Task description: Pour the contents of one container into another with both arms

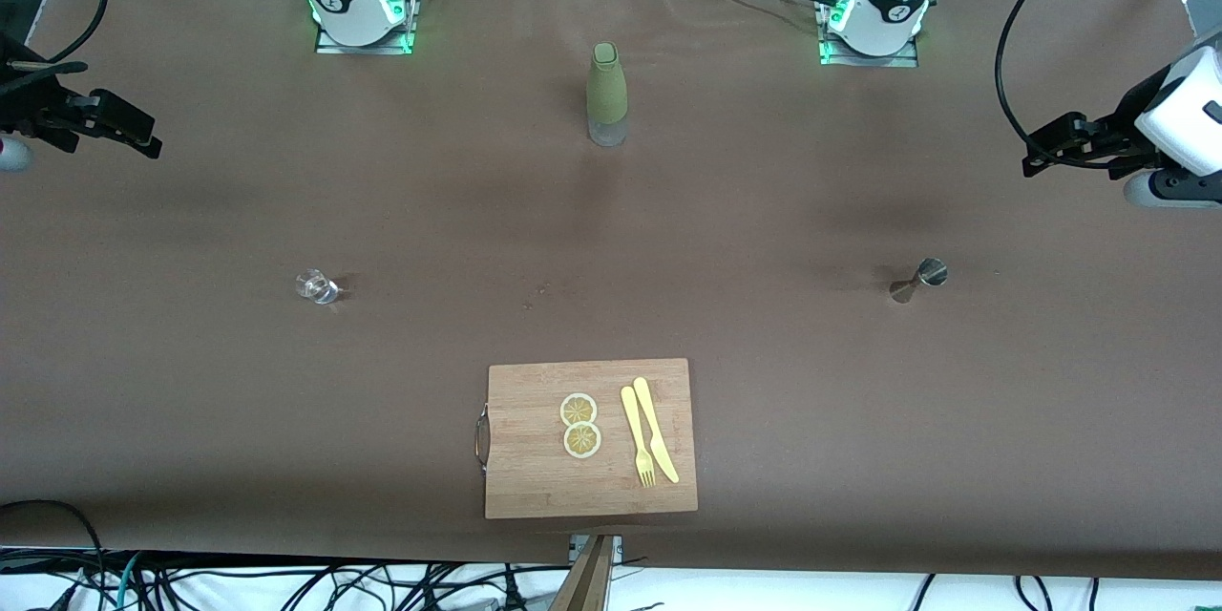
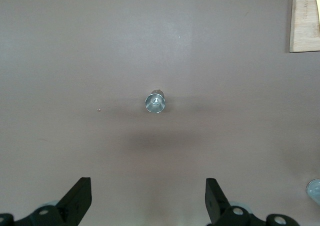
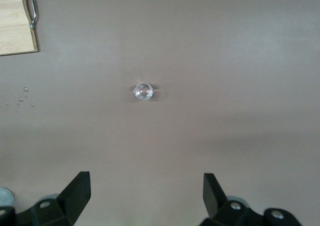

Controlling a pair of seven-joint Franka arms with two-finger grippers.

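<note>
**Two arms waiting, nothing yet poured**

Both grippers are hanging with their jaws spread wide and holding nothing, so the pouring job appears to be barely at its start. The left gripper [image 1: 1041, 153] is hovering over the brown table [image 1: 764, 210] at the left arm's end, looking straight down on a small steel jigger [image 1: 918, 279]; its black fingers [image 2: 77, 198] are framing that cup from well above. The right gripper [image 1: 134, 129] is hovering at the right arm's end, looking down on a small clear glass [image 1: 317, 286] standing alone on the cloth. Neither vessel is being touched, and both grasps, the lift and the pour itself seem to be still ahead.

Between the two bases a green-sleeved bottle [image 1: 606, 95] is standing upright. Nearer the front camera, a wooden cutting board [image 1: 535, 477] is lying with two lemon slices [image 1: 579, 425] and a yellow knife and fork [image 1: 649, 439] on it. Brown covering is stretching over the whole tabletop, faintly creased, with cables [image 1: 286, 587] trailing along its edge and metal framing showing around the bases.
</note>
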